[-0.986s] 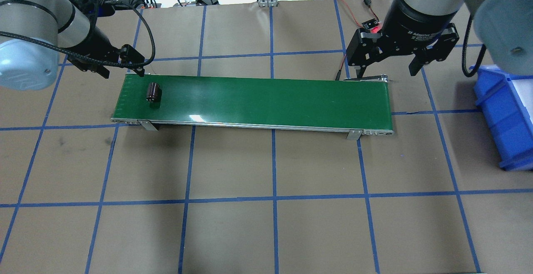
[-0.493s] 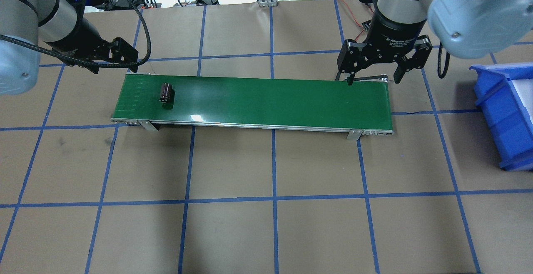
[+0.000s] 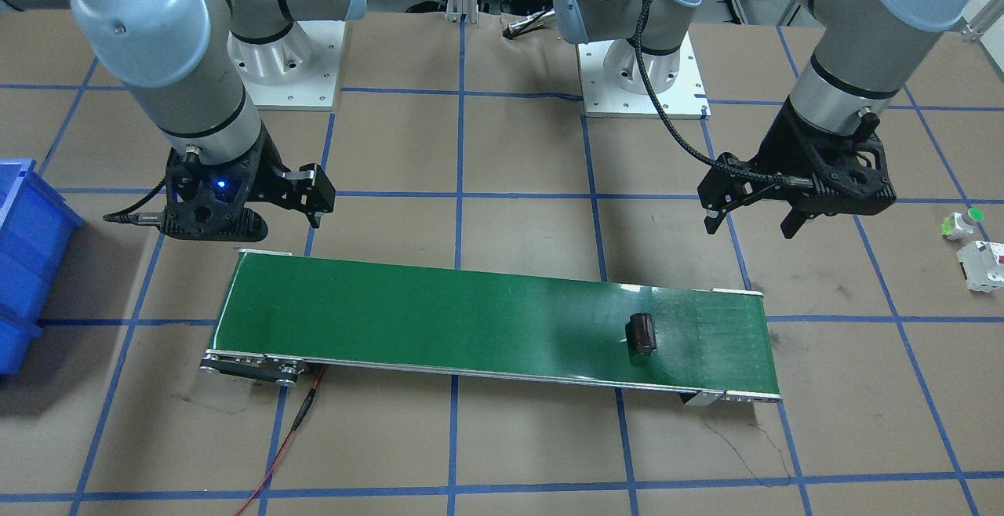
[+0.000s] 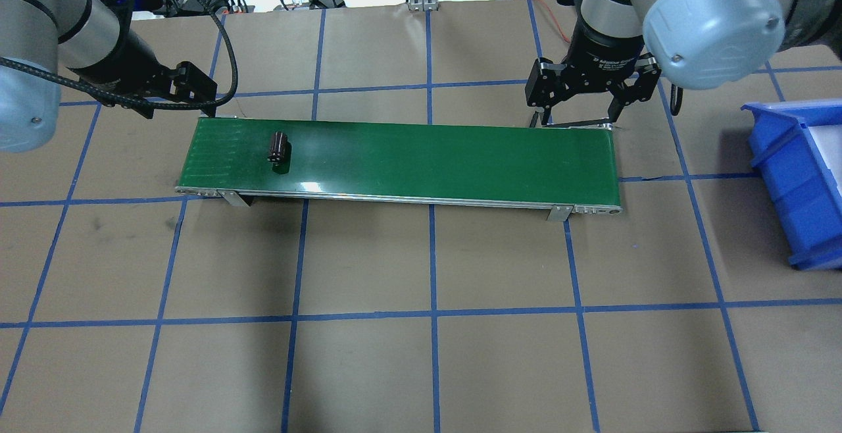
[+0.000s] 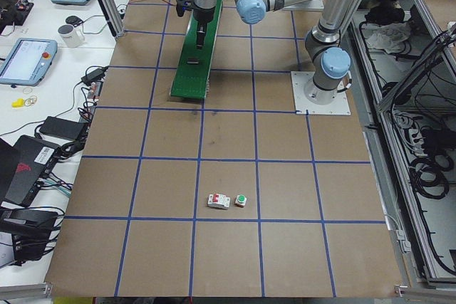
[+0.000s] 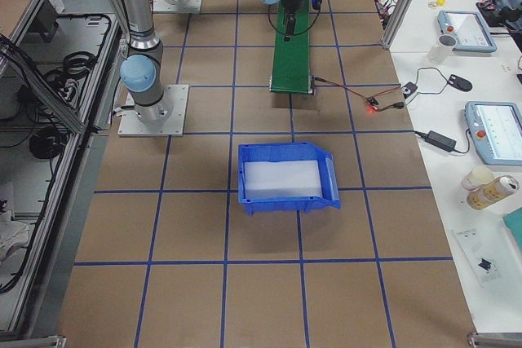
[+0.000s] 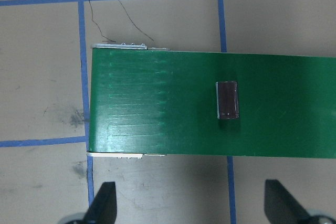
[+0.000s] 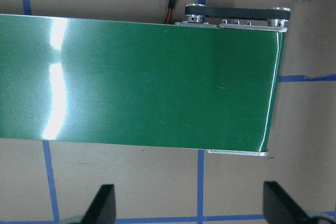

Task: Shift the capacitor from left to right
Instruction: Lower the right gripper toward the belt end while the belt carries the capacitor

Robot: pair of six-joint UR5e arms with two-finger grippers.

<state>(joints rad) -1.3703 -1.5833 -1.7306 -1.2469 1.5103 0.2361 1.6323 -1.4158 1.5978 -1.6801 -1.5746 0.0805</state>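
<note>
The left gripper hangs spread and empty above the table, just beyond the upper edge of the belt at the right of the front view. The right gripper is likewise spread and empty over the belt's upper right corner in the overhead view. The capacitor lies on its side on the belt, toward the left end in the overhead view, touching neither gripper. In the left wrist view it sits right of centre, its long axis across the belt's width. It looks light and stiff, so a modest squeeze should do. Its smooth round wall may roll or slip out of a pinch. The safest hold is probably across the body at mid-length, with the fingers squarely on opposite sides.
</note>
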